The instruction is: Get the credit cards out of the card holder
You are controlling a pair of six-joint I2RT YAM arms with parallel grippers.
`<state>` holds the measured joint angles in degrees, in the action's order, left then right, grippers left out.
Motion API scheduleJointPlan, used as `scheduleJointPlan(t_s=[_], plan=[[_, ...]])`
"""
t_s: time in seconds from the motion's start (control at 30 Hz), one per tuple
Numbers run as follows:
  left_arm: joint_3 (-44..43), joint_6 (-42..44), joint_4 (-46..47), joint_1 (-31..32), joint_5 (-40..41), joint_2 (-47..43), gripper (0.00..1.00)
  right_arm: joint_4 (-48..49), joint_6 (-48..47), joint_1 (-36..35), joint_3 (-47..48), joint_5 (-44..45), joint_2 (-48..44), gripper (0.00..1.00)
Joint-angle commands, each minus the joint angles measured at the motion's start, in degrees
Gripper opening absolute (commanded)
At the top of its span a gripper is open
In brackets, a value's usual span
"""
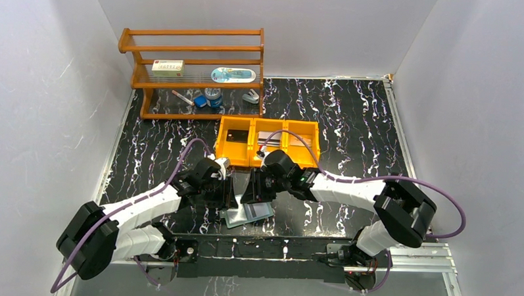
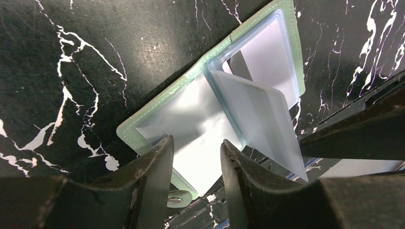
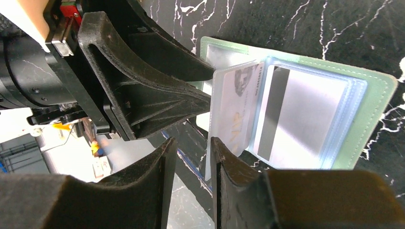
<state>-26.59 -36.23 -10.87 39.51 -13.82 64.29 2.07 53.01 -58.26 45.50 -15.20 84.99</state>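
The muted-green card holder (image 1: 247, 214) lies open on the table between both grippers. In the right wrist view its right panel (image 3: 377, 102) holds a silver-grey card (image 3: 310, 114) with a dark stripe in a glossy pocket. A pocket leaf (image 3: 236, 102) holding a pale printed card stands up from the spine. My right gripper (image 3: 193, 140) is open, and the leaf's lower edge sits in the gap against one finger. My left gripper (image 2: 197, 143) is open, with its fingertips over the holder's left panel (image 2: 188, 117). A black card (image 1: 237, 136) and a pale card (image 1: 269, 136) lie in the orange tray (image 1: 267, 155).
A wooden rack (image 1: 193, 70) stands at the back left with a white box with red print (image 1: 168, 67) and small items on it. The orange tray sits just behind the grippers. White walls close in the left, right and back. The arms' base rail (image 1: 269, 248) runs along the near edge.
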Motion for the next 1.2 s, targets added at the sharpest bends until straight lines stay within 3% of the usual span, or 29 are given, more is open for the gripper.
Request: scheduleJointPlan(t_s=[0.0, 0.4, 0.8, 0.93, 1.17], plan=[[0.39, -0.63, -1.70, 0.13, 2.13, -2.65, 0.38, 4.02, 0.10, -0.34, 0.41, -4.01, 2.02, 0.41], [0.52, -4.37, -5.81, 0.13, 10.28, -7.80, 0.34, 9.00, 0.75, -0.78, 0.78, -9.65, 6.55, 0.47], [-1.99, -6.94, -13.72, 0.13, 19.19, -15.67, 0.41, 0.75, 0.48, -0.75, 0.47, 1.62, 2.72, 0.51], [-2.68, -6.07, -13.29, 0.13, 17.39, -17.09, 0.43, 1.35, 1.53, -0.80, -0.29, 2.98, 2.47, 0.51], [-1.09, -1.70, -3.81, 0.13, 3.09, -14.08, 0.44, 5.37, 2.60, -0.79, -0.17, -0.27, 5.64, 0.50]])
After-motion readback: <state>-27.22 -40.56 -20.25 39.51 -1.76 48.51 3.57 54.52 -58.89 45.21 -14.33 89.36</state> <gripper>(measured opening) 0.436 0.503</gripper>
